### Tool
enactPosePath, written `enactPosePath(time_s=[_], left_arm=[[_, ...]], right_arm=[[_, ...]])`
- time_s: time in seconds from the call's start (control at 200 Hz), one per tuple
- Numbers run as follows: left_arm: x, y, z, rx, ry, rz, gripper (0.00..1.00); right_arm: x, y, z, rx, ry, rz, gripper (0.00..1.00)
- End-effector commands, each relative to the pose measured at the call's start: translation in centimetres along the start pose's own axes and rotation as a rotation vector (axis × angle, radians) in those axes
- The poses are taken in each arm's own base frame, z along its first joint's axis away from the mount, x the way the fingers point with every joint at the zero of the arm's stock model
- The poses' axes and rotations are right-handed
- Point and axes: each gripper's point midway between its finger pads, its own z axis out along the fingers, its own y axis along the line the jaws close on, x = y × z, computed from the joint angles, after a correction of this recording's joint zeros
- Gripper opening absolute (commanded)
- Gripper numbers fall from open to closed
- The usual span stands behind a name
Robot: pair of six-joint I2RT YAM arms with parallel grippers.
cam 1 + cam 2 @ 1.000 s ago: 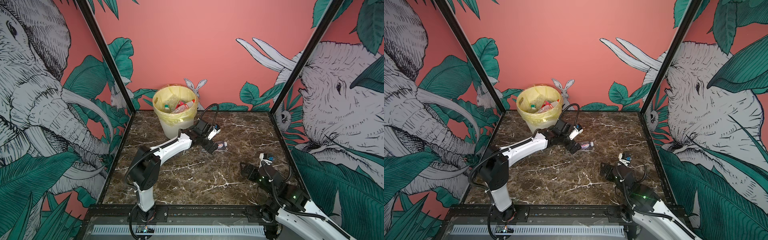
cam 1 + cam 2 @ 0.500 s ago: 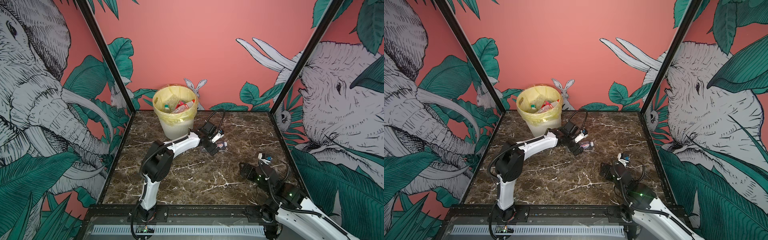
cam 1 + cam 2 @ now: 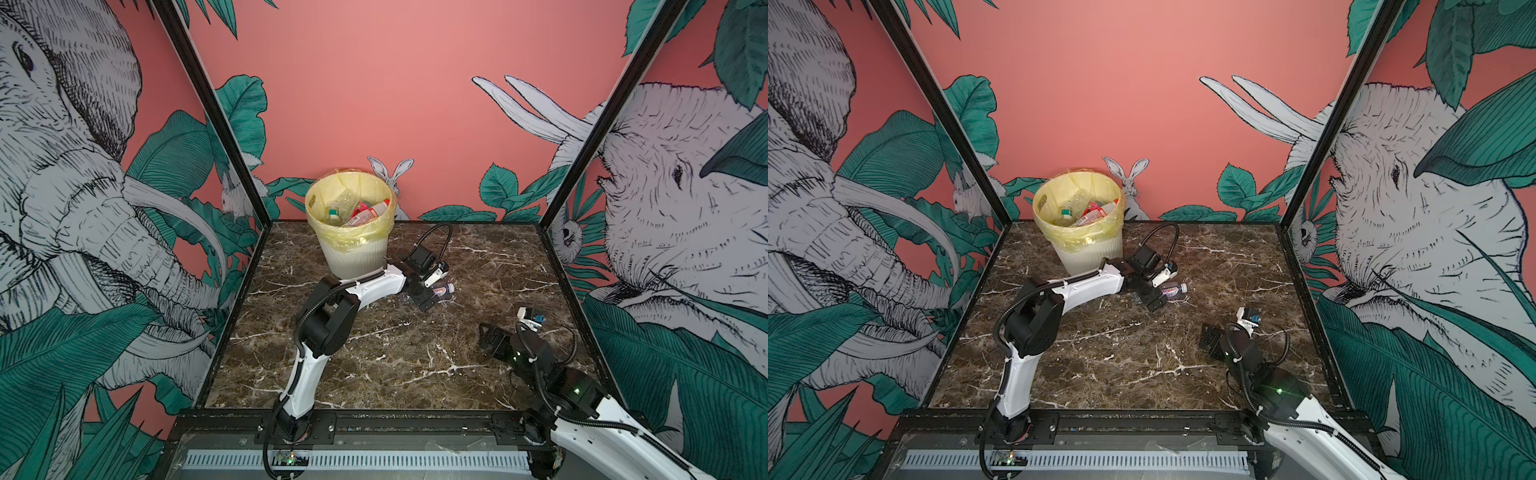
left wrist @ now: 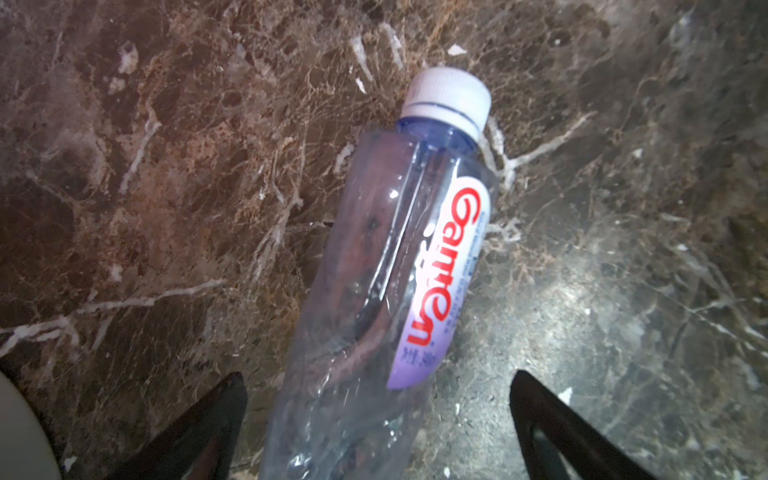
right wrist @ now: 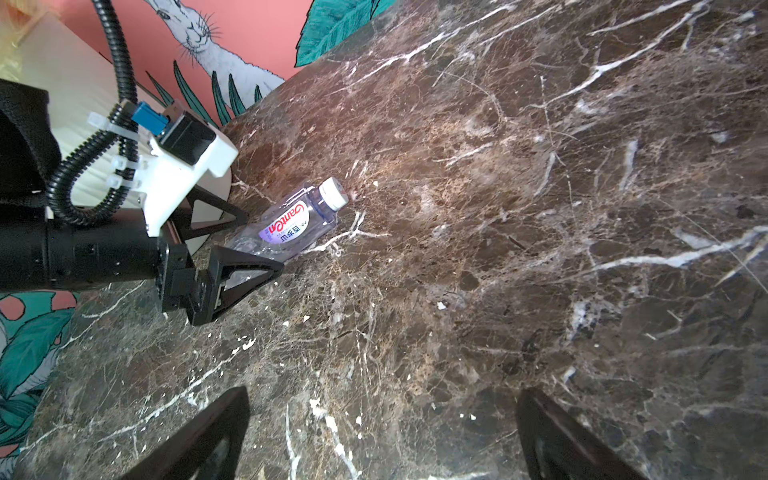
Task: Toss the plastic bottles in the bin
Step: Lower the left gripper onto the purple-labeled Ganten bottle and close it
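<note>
Right tool (image 5: 380,415): nearest the front edge of the table (image 3: 395,365). Its jaws are spread wide with nothing between them and bare marble beneath. It stands well apart from the work.

Left tool (image 4: 378,380): further in, past mid-table, jaws likewise wide open and gripping nothing. They straddle the base end of the one plastic bottle (image 4: 365,266) I find on the table. Neither finger touches it in my left wrist view.

Bottle: lying on its side, white cap (image 4: 446,97) pointing away from my tool, lilac label (image 4: 440,270) with red lettering uppermost. The clear wall is creased and partly flattened, and I see no liquid. Judgement: very light, thin, springy and slick. It will give under the squeeze and may roll or squirt out lengthwise. The best hold is across the labelled mid-body, fingers square to its length, not on the taper or cap.

Bin (image 3: 353,257): farthest, at the back of the table, just beyond the left arm (image 3: 365,289). It is upright, with the yellow liner (image 3: 357,237) folded over the rim. Other bottles (image 3: 365,212) already lie inside. Judgement: this is the last item outstanding.
</note>
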Motion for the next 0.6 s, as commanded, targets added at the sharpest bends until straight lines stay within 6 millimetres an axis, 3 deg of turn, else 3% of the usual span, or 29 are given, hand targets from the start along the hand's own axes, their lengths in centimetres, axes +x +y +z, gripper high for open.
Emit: enactPosePath(time_s=[0.0,0.165,0.385,0.595], left_arm=[[-0.68,0.22,0.22,-0.018,-0.006,0.034,0.99],[-0.42,0.14,0.90,-0.014,0.001,0.025,0.94],[-0.28,-0.30,1.09,0.011,-0.008,-0.006,0.77],[-0.28,-0.64,0.47,0.020,-0.036,-0.048,0.68]], right_arm=[[-1.53,-0.19,-0.29,-0.002,-0.085,0.047,1.00],[-1.89,-0.38,-0.54,0.008,-0.100,0.035,0.99],[-1.86,-0.32,-0.38,0.007,-0.101,0.038,0.99],[-1.57,-0.35,-0.22,0.006,-0.092,0.039,0.99]])
